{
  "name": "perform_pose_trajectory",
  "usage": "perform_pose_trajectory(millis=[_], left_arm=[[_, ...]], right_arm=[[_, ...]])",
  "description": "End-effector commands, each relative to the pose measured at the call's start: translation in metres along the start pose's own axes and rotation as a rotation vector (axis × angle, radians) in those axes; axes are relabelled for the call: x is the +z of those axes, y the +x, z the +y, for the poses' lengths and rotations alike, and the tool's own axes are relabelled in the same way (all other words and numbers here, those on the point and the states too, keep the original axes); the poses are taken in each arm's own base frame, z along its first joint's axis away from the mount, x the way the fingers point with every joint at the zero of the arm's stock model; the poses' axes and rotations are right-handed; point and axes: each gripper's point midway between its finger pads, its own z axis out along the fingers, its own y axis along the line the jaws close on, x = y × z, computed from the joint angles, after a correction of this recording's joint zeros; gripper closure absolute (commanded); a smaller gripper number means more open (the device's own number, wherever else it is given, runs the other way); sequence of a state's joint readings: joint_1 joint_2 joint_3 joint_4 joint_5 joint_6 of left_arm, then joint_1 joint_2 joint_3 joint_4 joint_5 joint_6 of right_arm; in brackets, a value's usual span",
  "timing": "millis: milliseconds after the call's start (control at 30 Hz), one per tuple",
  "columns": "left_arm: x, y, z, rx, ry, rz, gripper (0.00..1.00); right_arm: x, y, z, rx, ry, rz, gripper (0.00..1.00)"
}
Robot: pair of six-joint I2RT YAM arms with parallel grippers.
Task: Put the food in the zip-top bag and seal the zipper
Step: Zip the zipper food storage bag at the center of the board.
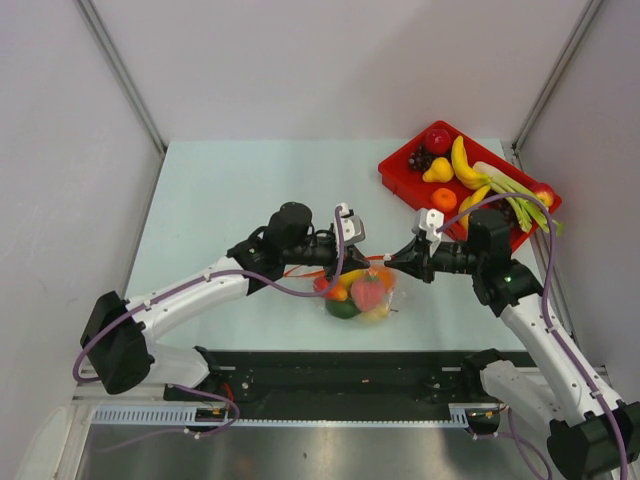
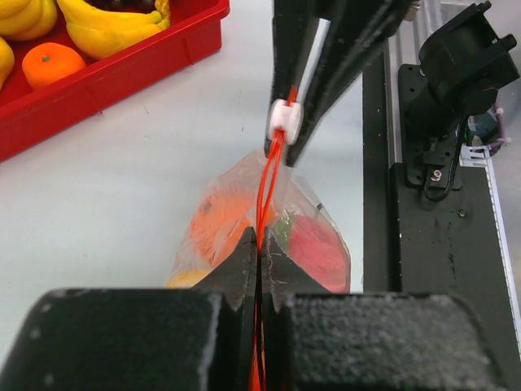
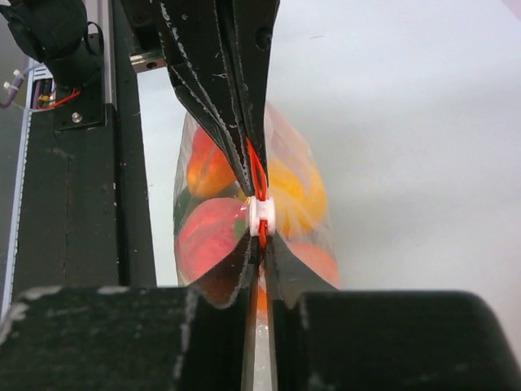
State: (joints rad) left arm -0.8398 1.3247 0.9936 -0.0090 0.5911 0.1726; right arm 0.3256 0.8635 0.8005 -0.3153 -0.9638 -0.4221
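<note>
The clear zip-top bag [image 1: 362, 294] hangs just above the table between my two grippers, with red, orange, yellow and green food [image 1: 367, 291] inside it. My left gripper [image 1: 352, 258] is shut on the orange-red zipper [image 2: 265, 183], which runs straight through its jaws [image 2: 259, 244]. Facing it, my right gripper [image 1: 392, 260] is shut on the same zipper [image 3: 257, 173] right behind the white slider [image 3: 262, 216], which also shows in the left wrist view [image 2: 285, 120]. Between the two grips the strip is pulled taut. In the right wrist view the right gripper [image 3: 262, 244] has the bag's food [image 3: 207, 240] below it.
A red tray [image 1: 395, 176] at the back right holds bananas [image 1: 462, 165], an orange fruit [image 1: 444, 198], a yellow pear, grapes and a red apple. In the left wrist view the tray's wall [image 2: 122, 77] lies to the upper left. The black mounting rail [image 1: 350, 365] runs along the near edge.
</note>
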Motion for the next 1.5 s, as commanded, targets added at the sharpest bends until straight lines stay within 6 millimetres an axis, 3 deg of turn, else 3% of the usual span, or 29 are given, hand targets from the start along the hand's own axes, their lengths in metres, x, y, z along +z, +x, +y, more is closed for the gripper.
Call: perform_pose_trajectory(millis=[0, 133, 167, 200, 300, 333, 500, 833, 1067, 1300, 1400, 1467], left_arm=[[-0.009, -0.028, -0.005, 0.044, 0.018, -0.081, 1.00], [-0.010, -0.032, -0.002, 0.070, 0.002, -0.077, 0.96], [-0.010, -0.035, 0.000, 0.080, -0.002, -0.080, 0.90], [-0.011, -0.033, 0.000, 0.082, -0.001, -0.063, 0.76], [-0.012, -0.052, 0.003, 0.137, -0.015, -0.085, 0.51], [-0.012, -0.060, 0.004, 0.153, -0.018, -0.098, 0.50], [-0.003, -0.075, -0.004, 0.198, 0.024, -0.105, 0.49], [0.017, -0.070, -0.022, 0.236, 0.105, -0.061, 0.50], [0.023, -0.071, -0.019, 0.241, 0.103, -0.063, 0.62], [0.022, -0.074, -0.022, 0.235, 0.117, -0.072, 0.62], [0.022, -0.074, -0.022, 0.240, 0.121, -0.073, 0.68], [0.023, -0.073, -0.022, 0.244, 0.124, -0.066, 0.78]], right_arm=[[-0.002, -0.003, -0.001, -0.050, 0.018, -0.001, 0.96], [-0.004, -0.003, -0.002, -0.064, 0.030, 0.002, 1.00], [-0.004, -0.004, -0.003, -0.066, 0.033, -0.001, 1.00], [-0.004, -0.006, -0.003, -0.072, 0.033, -0.006, 1.00], [-0.005, -0.009, -0.002, -0.084, 0.032, -0.015, 1.00], [-0.005, -0.010, -0.001, -0.090, 0.029, -0.018, 1.00], [-0.005, -0.010, 0.000, -0.089, 0.025, -0.019, 1.00], [-0.007, -0.014, 0.001, -0.098, 0.033, -0.028, 1.00], [-0.007, -0.012, 0.002, -0.099, 0.028, -0.023, 1.00], [-0.007, -0.010, 0.004, -0.099, 0.024, -0.018, 1.00], [-0.007, -0.010, 0.004, -0.100, 0.023, -0.020, 1.00], [-0.007, -0.010, 0.004, -0.101, 0.025, -0.020, 1.00]])
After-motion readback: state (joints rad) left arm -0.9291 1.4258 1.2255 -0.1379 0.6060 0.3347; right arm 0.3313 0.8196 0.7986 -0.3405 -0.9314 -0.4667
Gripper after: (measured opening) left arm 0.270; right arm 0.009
